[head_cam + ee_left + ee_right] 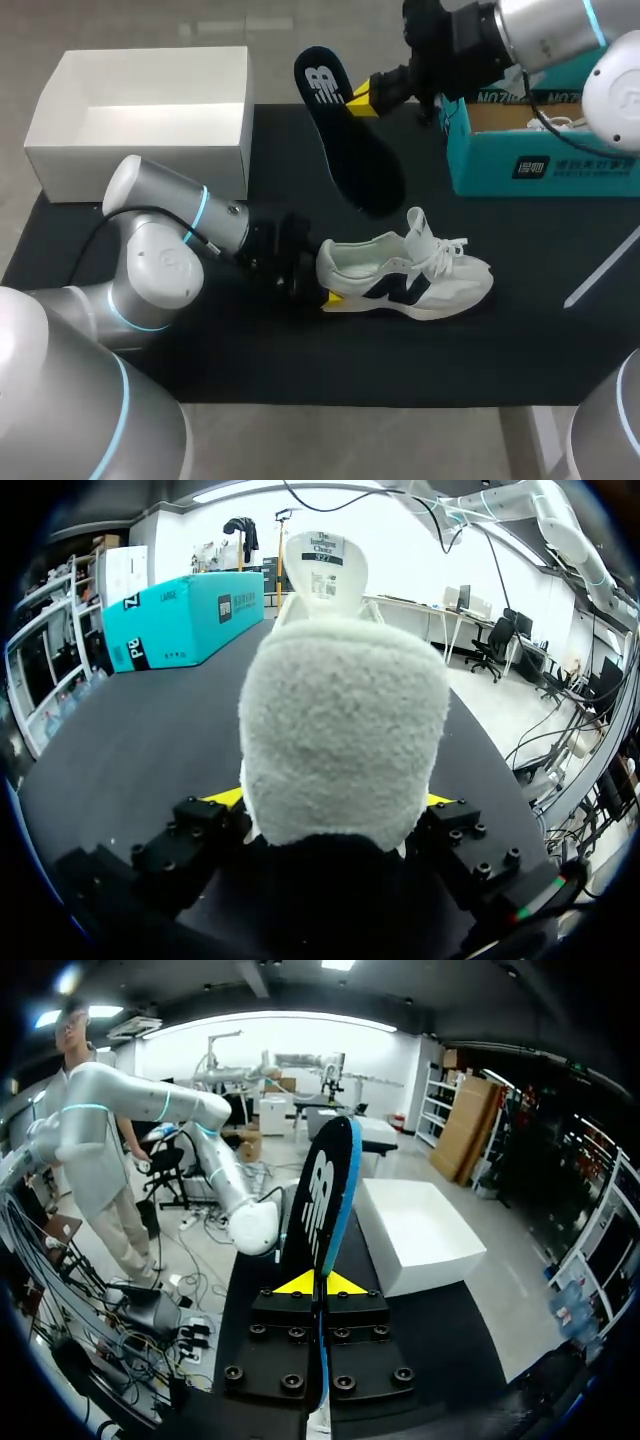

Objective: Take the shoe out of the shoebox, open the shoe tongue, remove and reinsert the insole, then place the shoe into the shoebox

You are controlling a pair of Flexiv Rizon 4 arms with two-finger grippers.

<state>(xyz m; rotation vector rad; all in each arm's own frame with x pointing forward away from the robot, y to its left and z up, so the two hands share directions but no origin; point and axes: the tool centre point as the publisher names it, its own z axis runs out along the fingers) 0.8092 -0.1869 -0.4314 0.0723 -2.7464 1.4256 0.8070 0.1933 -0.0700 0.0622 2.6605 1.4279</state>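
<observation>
Our left gripper [325, 281] clamps the shoe [440, 285] by the heel. Our right gripper [362, 98] pinches the insole [345, 150], which juts ahead.

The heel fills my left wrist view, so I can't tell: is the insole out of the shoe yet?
Observer: Yes. The right gripper holds the insole in the air, above the table's far side.
Operator: Which way is the toe pointing?
Observer: The shoe stands on its sole, toe toward the robot's right.
Operator: Anything behind my arm?
Observer: A white box, open, at the far left corner.
</observation>
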